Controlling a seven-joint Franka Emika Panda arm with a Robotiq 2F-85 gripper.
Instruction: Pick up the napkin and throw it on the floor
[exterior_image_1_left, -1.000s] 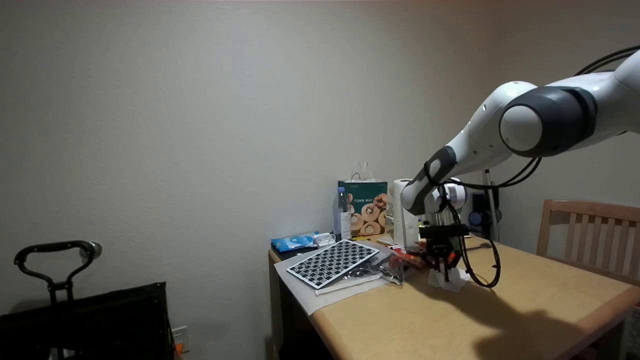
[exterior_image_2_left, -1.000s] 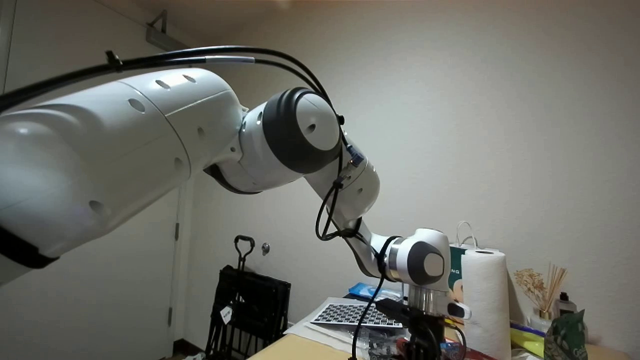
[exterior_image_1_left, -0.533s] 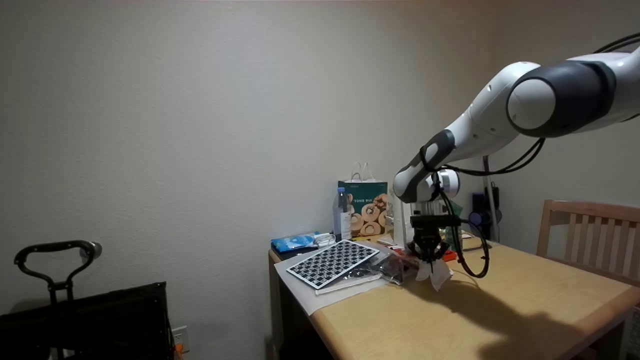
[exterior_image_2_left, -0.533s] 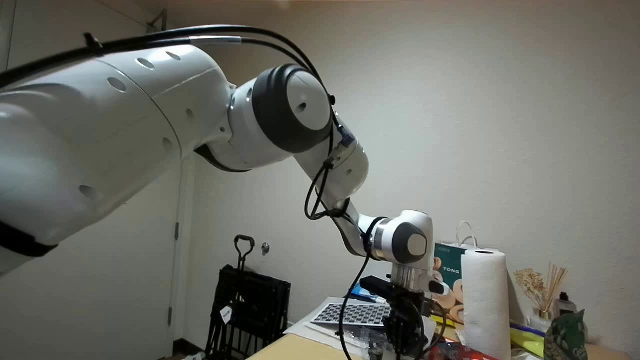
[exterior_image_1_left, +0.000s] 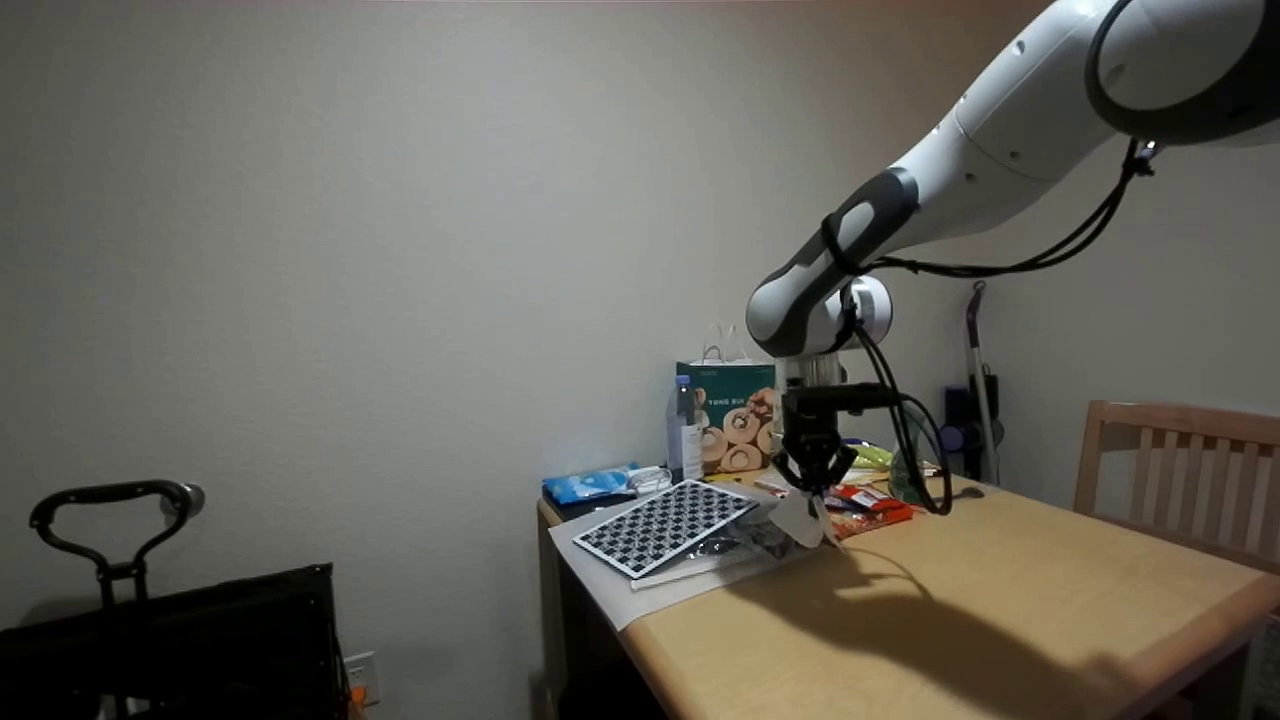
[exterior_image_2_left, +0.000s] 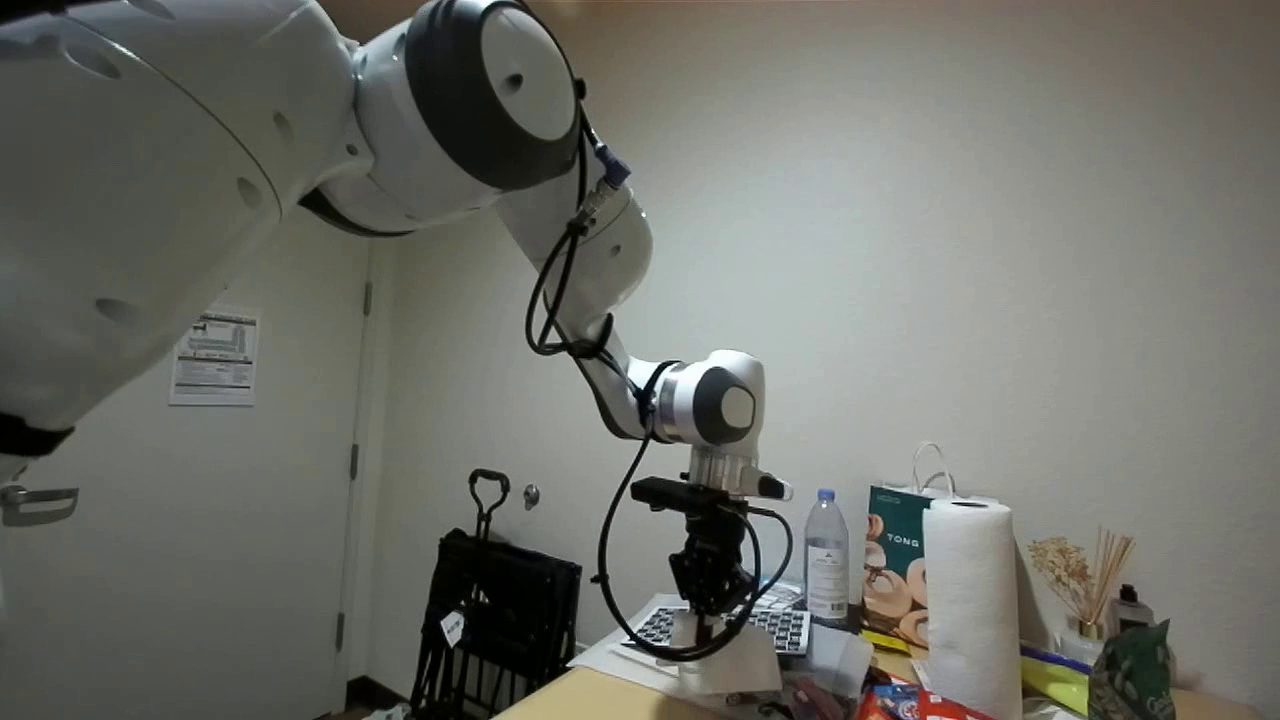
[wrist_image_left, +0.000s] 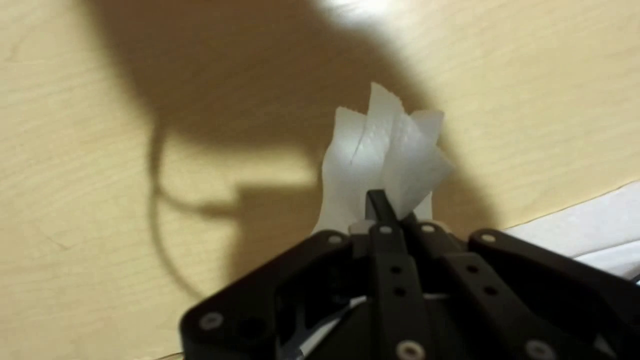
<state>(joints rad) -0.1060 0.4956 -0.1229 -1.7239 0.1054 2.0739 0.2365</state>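
The napkin (wrist_image_left: 367, 155) is white, thin and crumpled, with loose folds fanning out past the fingertips in the wrist view. My gripper (wrist_image_left: 392, 207) is shut on it, pinching it between the two black fingers. In both exterior views the napkin (exterior_image_1_left: 795, 520) (exterior_image_2_left: 735, 668) hangs below the gripper (exterior_image_1_left: 814, 500) (exterior_image_2_left: 704, 628), above the table (exterior_image_1_left: 960, 620). It is beside the right edge of the chequered board in an exterior view. The pinched part of the napkin is hidden between the fingers.
The chequered board (exterior_image_1_left: 660, 525) lies on a white sheet (exterior_image_1_left: 625, 600) at the table's edge. Behind stand a bottle (exterior_image_1_left: 685, 435), a green bag (exterior_image_1_left: 738, 425) and a paper-towel roll (exterior_image_2_left: 970, 610). Red packets (exterior_image_1_left: 870, 508) lie near the gripper. A folded black cart (exterior_image_2_left: 505, 610) stands on the floor.
The gripper has lifted the napkin off the table and carried it up and toward the chequered board, leftward in both exterior views. The arm has risen.
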